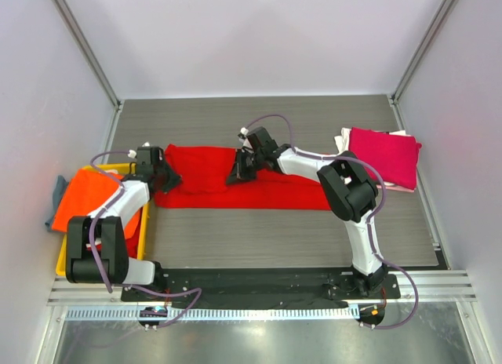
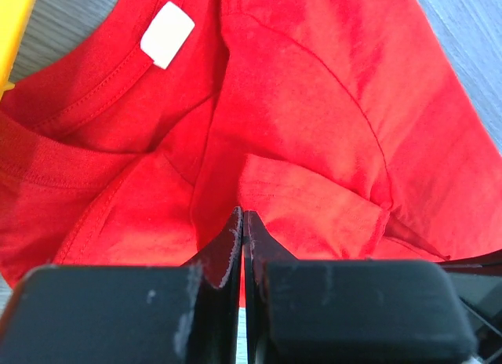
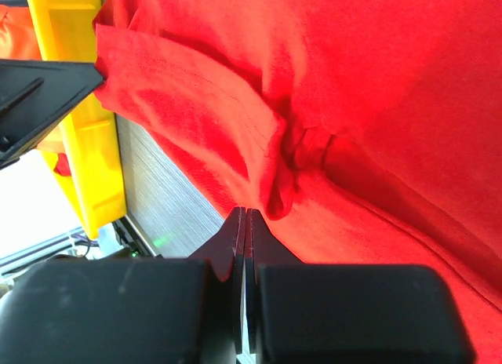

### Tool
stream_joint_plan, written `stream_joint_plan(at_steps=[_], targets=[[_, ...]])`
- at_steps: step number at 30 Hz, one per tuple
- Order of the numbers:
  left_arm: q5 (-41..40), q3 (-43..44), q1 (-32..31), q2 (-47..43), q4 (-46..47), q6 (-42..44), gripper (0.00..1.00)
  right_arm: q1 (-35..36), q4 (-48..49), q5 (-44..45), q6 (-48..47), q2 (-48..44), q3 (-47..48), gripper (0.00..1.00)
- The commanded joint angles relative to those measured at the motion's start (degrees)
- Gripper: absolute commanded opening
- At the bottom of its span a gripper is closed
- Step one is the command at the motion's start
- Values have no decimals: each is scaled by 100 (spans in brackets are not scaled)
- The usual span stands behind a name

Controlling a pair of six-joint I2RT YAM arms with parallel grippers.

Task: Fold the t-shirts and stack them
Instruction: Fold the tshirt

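A bright red t-shirt (image 1: 274,187) lies spread across the middle of the table. Its round neck and white label (image 2: 166,33) show in the left wrist view. My left gripper (image 1: 167,178) is at the shirt's left edge, shut on a corner of the red cloth (image 2: 314,105) by the sleeve. My right gripper (image 1: 237,172) is over the shirt's middle, shut on the same cloth edge (image 3: 376,105). That edge runs raised between the two grippers; the left gripper (image 3: 47,89) shows at its far end. A folded magenta shirt (image 1: 384,154) lies on a white one (image 1: 343,140) at the right.
A yellow plastic crate (image 1: 61,262) stands at the left table edge, holding an orange shirt (image 1: 94,193). A grey-blue cloth (image 1: 56,195) hangs over its outer side. The crate wall (image 3: 78,105) is close to the left gripper. Enclosure walls stand on three sides.
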Motion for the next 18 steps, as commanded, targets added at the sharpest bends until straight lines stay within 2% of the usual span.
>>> stream_joint_plan(at_steps=[1, 8, 9, 10, 12, 18], targets=[[-43, -51, 20, -152, -128, 101, 0, -27, 179, -203, 176, -163, -84, 1], [36, -130, 20, -144, -84, 128, 0, -18, 188, -186, 133, -207, -242, 3], [36, -139, 20, -144, -84, 128, 0, -18, 188, -177, 89, -216, -242, 19], [45, -130, 20, -117, -76, 128, 0, -18, 179, -55, 53, -233, -242, 27], [45, -130, 20, -100, -58, 119, 0, -18, 179, 51, -52, -260, -260, 36], [71, -148, 20, -143, -32, 119, 0, -18, 126, 95, -123, -172, -32, 39]])
